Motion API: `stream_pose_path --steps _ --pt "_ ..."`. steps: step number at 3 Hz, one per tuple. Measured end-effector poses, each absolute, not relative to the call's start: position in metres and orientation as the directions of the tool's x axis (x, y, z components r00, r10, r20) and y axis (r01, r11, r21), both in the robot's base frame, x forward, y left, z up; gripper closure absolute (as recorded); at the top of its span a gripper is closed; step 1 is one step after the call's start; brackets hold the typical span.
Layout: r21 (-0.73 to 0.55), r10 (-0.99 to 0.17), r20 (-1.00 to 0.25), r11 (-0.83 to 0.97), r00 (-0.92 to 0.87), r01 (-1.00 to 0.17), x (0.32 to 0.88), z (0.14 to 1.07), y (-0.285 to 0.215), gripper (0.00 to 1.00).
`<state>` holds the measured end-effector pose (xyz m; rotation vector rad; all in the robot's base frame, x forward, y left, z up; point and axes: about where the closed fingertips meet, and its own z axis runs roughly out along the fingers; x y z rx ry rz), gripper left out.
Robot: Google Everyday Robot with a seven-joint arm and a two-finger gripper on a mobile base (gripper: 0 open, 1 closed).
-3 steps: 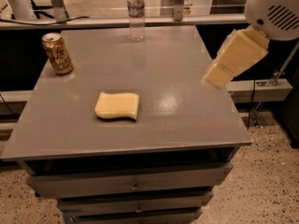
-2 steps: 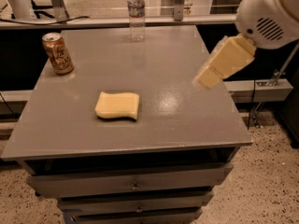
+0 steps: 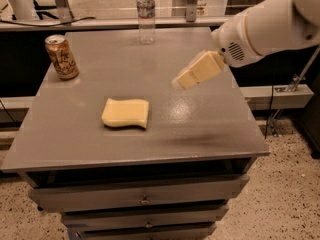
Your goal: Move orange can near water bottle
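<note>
The orange can (image 3: 61,57) stands upright near the left edge of the grey table (image 3: 200,129), toward the back. The water bottle (image 3: 146,14) stands upright at the table's back edge, near the middle. My gripper (image 3: 181,81) is the cream-coloured end of the white arm coming in from the upper right. It hovers above the table's right half, well to the right of the can and in front of the bottle, touching nothing.
A flat yellow sponge (image 3: 126,113) lies near the table's middle-left. Drawers (image 3: 142,200) sit under the tabletop. A ledge with metal posts (image 3: 61,1) runs behind the table. Speckled floor surrounds it.
The arm has swung left and further in over the table. The can, bottle and sponge have not moved.
</note>
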<state>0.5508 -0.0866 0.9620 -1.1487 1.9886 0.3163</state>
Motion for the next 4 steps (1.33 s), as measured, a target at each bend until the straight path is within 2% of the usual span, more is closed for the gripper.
stream_pose_path --steps 2,3,4 --pt "0.088 -0.341 -0.898 0.478 -0.277 -0.874 0.582 0.916 0.007 0.0" --pt "0.11 -0.315 -0.908 0.456 -0.276 -0.883 0.58 0.919 0.023 0.0" --pt "0.118 -0.327 -0.9 0.452 -0.288 -0.884 0.574 0.919 0.017 0.0"
